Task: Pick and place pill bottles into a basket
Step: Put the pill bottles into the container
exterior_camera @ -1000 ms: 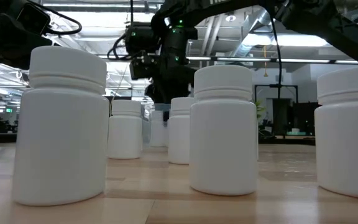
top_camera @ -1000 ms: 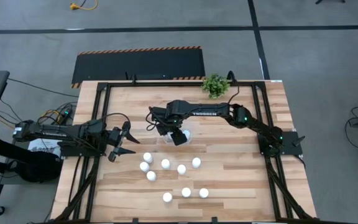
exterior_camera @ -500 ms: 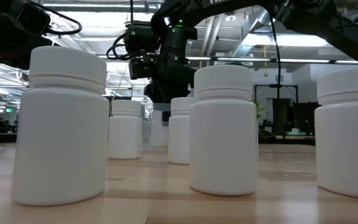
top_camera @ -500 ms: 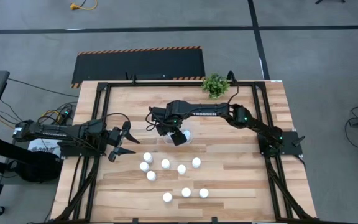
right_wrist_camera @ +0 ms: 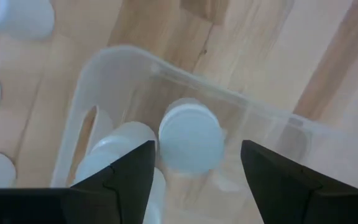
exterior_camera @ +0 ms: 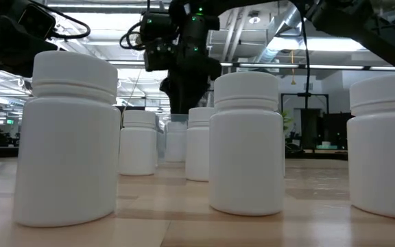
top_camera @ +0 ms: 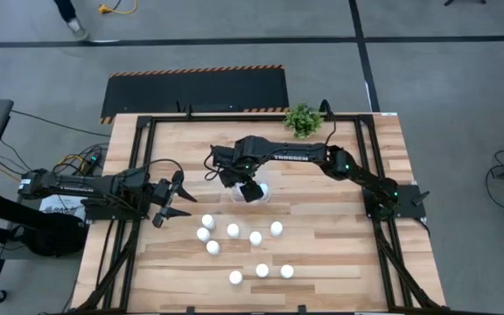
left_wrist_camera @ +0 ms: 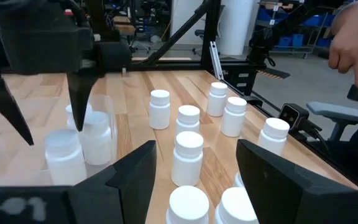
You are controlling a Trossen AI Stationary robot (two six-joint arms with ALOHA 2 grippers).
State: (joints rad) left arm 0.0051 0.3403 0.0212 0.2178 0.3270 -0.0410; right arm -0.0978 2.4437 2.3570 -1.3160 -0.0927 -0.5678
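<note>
Several white pill bottles (top_camera: 233,230) stand upright on the wooden table's near middle; they show large in the low view (exterior_camera: 70,137). The clear basket (top_camera: 264,187) sits at mid-table and holds three bottles, one of them (right_wrist_camera: 190,135) upright under my right gripper. My right gripper (top_camera: 250,191) hangs open and empty just above the basket, fingers pointing down (right_wrist_camera: 196,186). My left gripper (top_camera: 180,199) is open and empty, left of the bottles; its wrist view (left_wrist_camera: 197,180) looks over them.
A small green potted plant (top_camera: 303,120) stands at the table's far edge. A black metal frame (top_camera: 147,131) runs around the tabletop. A person's hand (left_wrist_camera: 356,34) shows beyond the table in the left wrist view.
My right gripper has gone up from the basket, staying over it. The bottles on the table and in the basket have kept their places.
</note>
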